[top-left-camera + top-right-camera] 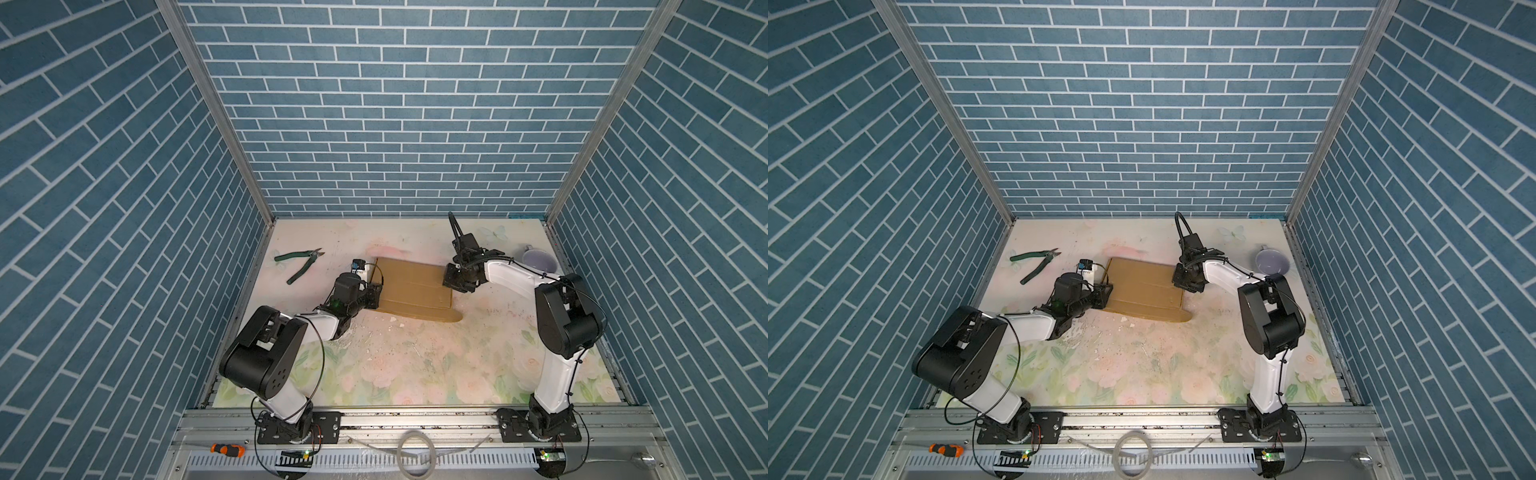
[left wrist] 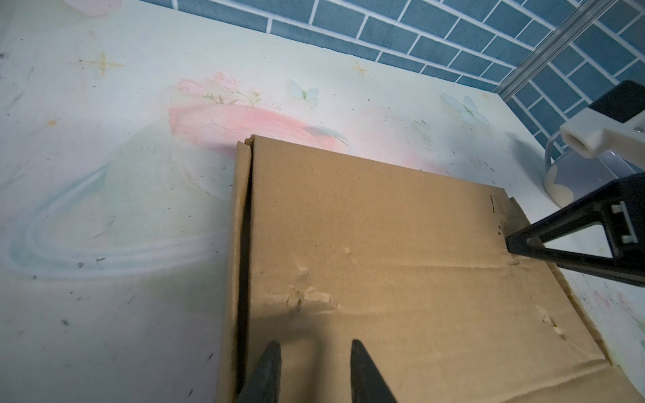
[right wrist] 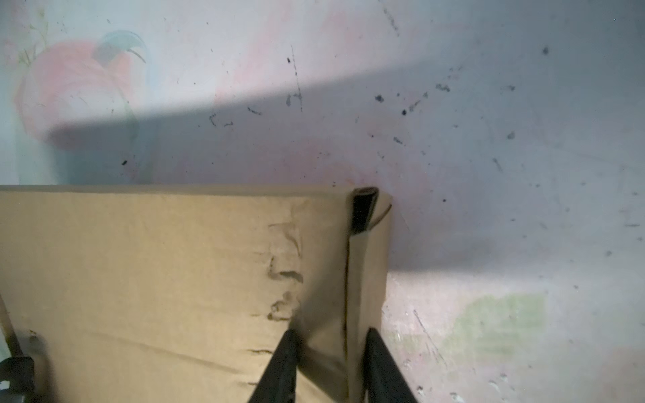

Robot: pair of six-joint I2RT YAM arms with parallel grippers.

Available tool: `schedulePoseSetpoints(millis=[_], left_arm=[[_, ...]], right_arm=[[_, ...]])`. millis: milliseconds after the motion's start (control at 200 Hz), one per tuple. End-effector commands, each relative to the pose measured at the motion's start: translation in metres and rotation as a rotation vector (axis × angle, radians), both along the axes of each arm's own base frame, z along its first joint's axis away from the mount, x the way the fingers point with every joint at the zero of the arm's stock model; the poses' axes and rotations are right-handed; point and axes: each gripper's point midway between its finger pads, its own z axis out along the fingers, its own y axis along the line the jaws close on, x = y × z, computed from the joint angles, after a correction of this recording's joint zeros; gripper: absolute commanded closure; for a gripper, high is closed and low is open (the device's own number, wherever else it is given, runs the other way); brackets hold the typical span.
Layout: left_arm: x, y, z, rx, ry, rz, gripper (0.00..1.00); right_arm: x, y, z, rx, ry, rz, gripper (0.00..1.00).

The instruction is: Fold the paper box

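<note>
The paper box (image 1: 411, 286) (image 1: 1142, 286) is a flat brown cardboard mailer lying closed toward the back of the table. A flap (image 1: 440, 316) sticks out along its near edge. My left gripper (image 1: 376, 291) (image 1: 1106, 291) is at the box's left edge. In the left wrist view it (image 2: 316, 349) is open, with its tips on the dented lid (image 2: 401, 261) beside the side slit. My right gripper (image 1: 451, 286) (image 1: 1180, 282) (image 3: 330, 335) straddles the right side wall (image 3: 366, 272). One finger is on the lid, the other outside the wall, both against the cardboard.
Green-handled pliers (image 1: 299, 264) (image 1: 1036, 262) lie at the back left. A pale purple cup (image 1: 538, 259) (image 1: 1271, 262) (image 2: 572, 174) stands at the back right near the wall. An orange-handled screwdriver (image 1: 226, 449) rests on the front rail. Small white scraps (image 1: 392, 319) lie in front of the box.
</note>
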Motion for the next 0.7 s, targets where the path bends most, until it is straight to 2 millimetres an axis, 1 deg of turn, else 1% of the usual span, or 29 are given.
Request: schedulePoseSetpoints(millis=[0,95,165,180,190,225,270,320,370,415,470,505,590,695], left_arm=[[-0.038,-0.02,-0.032,0.007,0.176,-0.115,0.65],[-0.034,-0.023,-0.003,0.004,0.144,-0.128,0.57],[-0.031,-0.018,0.023,0.025,0.122,-0.125,0.47],[-0.033,-0.014,0.023,0.038,0.129,-0.122,0.45],[-0.029,-0.014,0.033,0.04,0.112,-0.119,0.44],[-0.026,-0.006,0.045,0.065,0.1,-0.102,0.42],[-0.021,0.008,0.055,0.086,0.095,-0.067,0.38],[-0.015,0.026,0.061,0.08,0.101,-0.021,0.34],[-0.006,0.042,0.057,0.086,0.116,0.027,0.31],[0.002,0.055,0.05,0.104,0.137,0.066,0.3],[0.011,0.061,0.035,0.118,0.167,0.077,0.3],[0.016,0.059,0.027,0.106,0.19,0.068,0.3],[0.024,0.045,0.011,0.062,0.236,0.013,0.3],[0.027,0.033,-0.001,0.002,0.27,-0.009,0.32]], right_arm=[[-0.033,0.002,-0.046,-0.045,0.124,0.059,0.81],[-0.035,-0.005,-0.052,-0.067,0.14,0.065,0.8],[-0.036,-0.009,-0.055,-0.083,0.143,0.076,0.8],[-0.036,-0.01,-0.055,-0.086,0.143,0.08,0.79],[-0.037,-0.01,-0.055,-0.089,0.145,0.082,0.79],[-0.037,-0.012,-0.054,-0.095,0.145,0.088,0.78],[-0.038,-0.012,-0.054,-0.099,0.143,0.096,0.77],[-0.038,-0.011,-0.052,-0.096,0.139,0.105,0.76],[-0.037,-0.01,-0.051,-0.091,0.136,0.113,0.76],[-0.036,-0.009,-0.051,-0.088,0.132,0.117,0.76],[-0.036,-0.008,-0.051,-0.086,0.131,0.123,0.76],[-0.036,-0.007,-0.051,-0.08,0.132,0.129,0.76],[-0.035,-0.003,-0.05,-0.065,0.128,0.136,0.74],[-0.034,-0.001,-0.049,-0.057,0.127,0.146,0.72]])
